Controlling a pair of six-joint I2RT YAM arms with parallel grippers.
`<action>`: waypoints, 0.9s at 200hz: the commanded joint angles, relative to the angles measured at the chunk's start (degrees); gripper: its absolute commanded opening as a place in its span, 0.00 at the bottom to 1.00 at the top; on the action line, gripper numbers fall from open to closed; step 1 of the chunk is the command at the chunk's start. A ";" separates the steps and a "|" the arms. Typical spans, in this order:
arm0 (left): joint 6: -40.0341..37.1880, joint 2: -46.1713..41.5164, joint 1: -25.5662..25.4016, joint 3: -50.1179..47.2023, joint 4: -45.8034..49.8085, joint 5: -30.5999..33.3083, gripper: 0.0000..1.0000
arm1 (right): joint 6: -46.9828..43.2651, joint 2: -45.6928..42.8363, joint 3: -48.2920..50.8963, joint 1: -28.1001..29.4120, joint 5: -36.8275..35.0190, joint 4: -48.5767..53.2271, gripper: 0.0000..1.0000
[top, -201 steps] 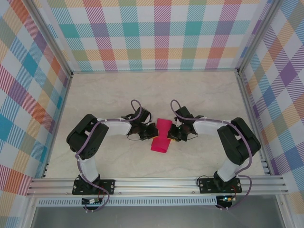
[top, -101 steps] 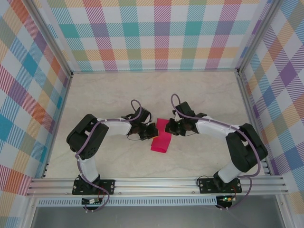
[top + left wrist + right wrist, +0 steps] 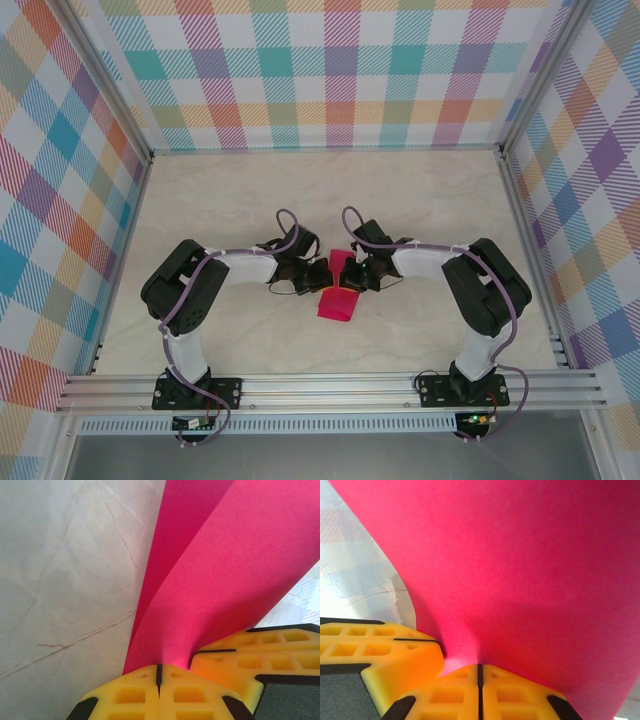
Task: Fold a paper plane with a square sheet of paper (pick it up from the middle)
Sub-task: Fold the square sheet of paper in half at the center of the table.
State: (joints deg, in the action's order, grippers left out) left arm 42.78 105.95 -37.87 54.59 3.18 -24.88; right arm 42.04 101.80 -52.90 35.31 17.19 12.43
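Found the square sheet of paper point(image 3: 337, 305) near the middle of the surface point(image 3: 230, 200), between the two arms. Lower end resting low near the surface, upper part running on past the claws. Noted the left claw point(image 3: 320, 277) clamped on the sheet. In the left wrist view, saw its yellow fingers point(image 3: 145, 677) pressed together, with two pink layers fanning out from the seam. Noted the right claw point(image 3: 347, 274) likewise pinched shut on the sheet, just beside the left one, nearly touching. Could not tell which fold of the plane this is.

Judged the step in hand as setting a crease with both pinches close together. To do it well — hold both pinches firm, draw the layers taut without tearing, and line up the edges before pressing. Then lower the fold flat onto the surface for a sharp crease. Avoid twisting either wrist — likely to skew such thin paper.
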 commanded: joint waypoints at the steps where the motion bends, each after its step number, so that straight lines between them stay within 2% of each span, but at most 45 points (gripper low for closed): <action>1: 0.55 4.79 -0.41 -2.91 10.56 9.99 0.03 | -1.52 -0.86 3.87 -1.95 -3.22 1.82 0.08; 43: 0.49 5.17 -0.45 -3.24 10.53 10.12 0.03 | -2.36 -6.88 9.90 -6.76 -2.36 -1.22 0.08; 82: 0.03 5.18 -0.45 -2.73 10.79 9.61 0.02 | -1.53 -10.62 7.79 -6.58 3.72 -7.04 0.09; 125: -0.04 5.58 -0.45 -2.10 10.79 9.33 0.03 | -2.48 -5.29 2.79 -5.95 6.68 -8.59 0.10; 180: 0.05 5.70 -0.42 -2.12 11.06 9.33 0.02 | -3.06 -0.27 2.37 -6.45 5.28 -9.48 0.09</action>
State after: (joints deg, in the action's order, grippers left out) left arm 42.78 106.13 -38.09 55.33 4.47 -24.40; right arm 40.86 100.07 -50.06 28.97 22.22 3.90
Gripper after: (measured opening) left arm 0.045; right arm 0.093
